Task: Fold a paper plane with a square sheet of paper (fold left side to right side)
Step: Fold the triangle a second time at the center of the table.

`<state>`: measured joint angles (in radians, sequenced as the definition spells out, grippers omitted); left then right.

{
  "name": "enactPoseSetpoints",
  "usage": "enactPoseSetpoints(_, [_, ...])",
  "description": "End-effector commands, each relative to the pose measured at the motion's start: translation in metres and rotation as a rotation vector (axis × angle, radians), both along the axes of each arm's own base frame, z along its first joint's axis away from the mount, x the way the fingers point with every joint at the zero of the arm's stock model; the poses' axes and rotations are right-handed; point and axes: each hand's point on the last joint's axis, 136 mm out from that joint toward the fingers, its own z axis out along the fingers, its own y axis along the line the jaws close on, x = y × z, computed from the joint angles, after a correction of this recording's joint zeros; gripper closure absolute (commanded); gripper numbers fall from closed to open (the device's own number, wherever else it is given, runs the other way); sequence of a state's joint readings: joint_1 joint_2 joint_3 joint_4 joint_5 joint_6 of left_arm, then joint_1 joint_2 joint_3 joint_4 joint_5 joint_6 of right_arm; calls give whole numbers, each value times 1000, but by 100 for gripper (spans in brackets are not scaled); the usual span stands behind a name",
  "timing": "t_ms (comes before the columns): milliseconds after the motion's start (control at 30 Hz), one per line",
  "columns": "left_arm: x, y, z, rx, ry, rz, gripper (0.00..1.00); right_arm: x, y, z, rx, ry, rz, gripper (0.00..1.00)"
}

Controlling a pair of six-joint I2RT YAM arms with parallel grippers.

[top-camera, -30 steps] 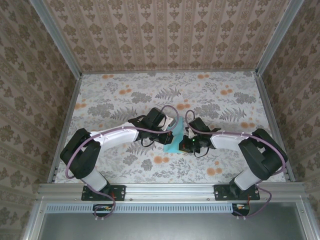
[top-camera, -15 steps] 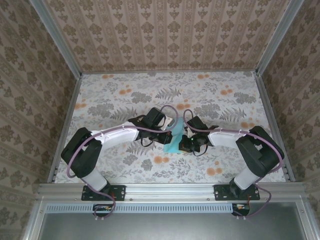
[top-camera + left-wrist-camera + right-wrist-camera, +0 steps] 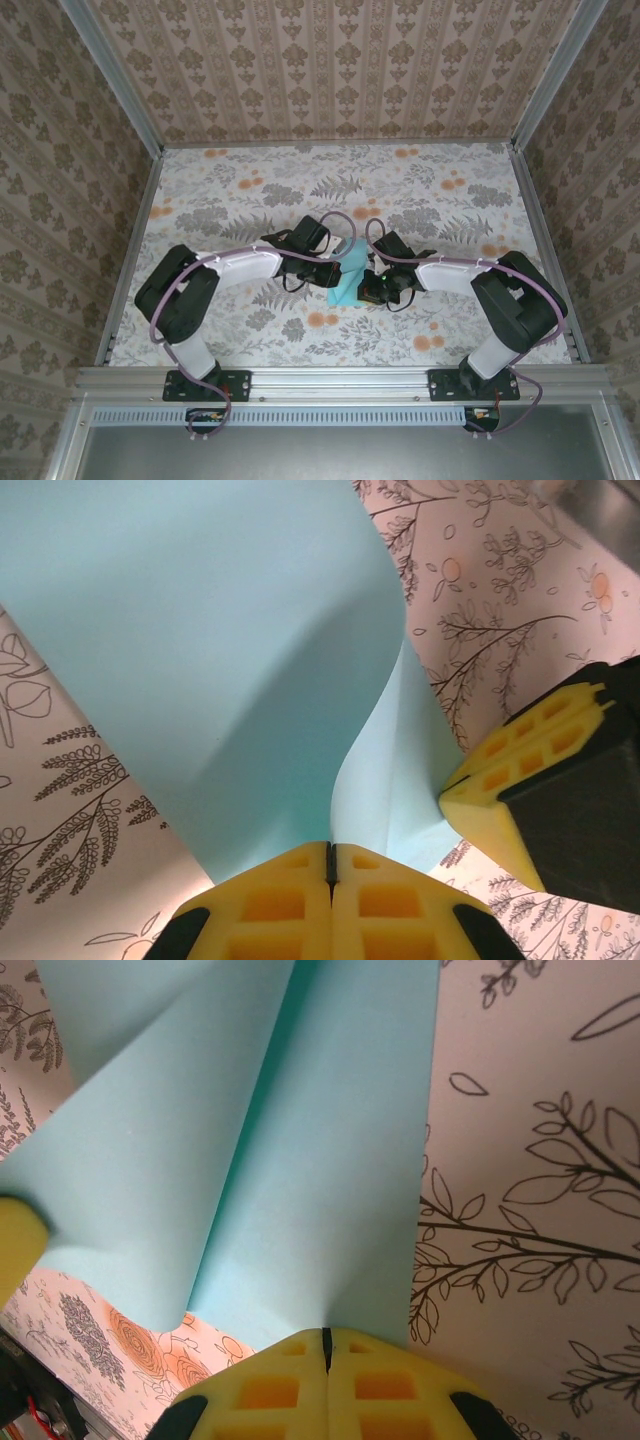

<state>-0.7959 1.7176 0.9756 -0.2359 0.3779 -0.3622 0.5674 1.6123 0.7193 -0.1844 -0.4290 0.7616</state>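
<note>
Item: square sheet of paper, light blue, part-folded; lies mid-table directly between the two grippers, its long axis running near to far with a slight tilt.

Left gripper: jaws closed flat together, one edge of the sheet pinched in the seam; from there the paper rises and curls over in a loose arch, not yet creased.

Right gripper: jaws likewise fully closed, pinching the opposite part of the sheet where a soft valley runs away from the pads.

Relation: the grippers stand close, well inside the sheet's width; the right gripper's yellow fingers touch the paper just beside the left pinch; the two arms are equally near.

Judgement: carrying the left edge rightward looks like the governing move.
</note>
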Motion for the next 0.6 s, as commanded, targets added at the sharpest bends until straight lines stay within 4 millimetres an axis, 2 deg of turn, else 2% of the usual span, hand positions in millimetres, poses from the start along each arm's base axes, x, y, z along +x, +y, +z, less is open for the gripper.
enactPoseSetpoints(0, [9, -2, -2, 2, -23, -17, 98, -23, -19, -24, -109, 100, 8, 100])
enactPoseSetpoints(567, [24, 0, -13, 42, -39, -11, 98, -26, -23, -26, -121, 108, 10, 100])
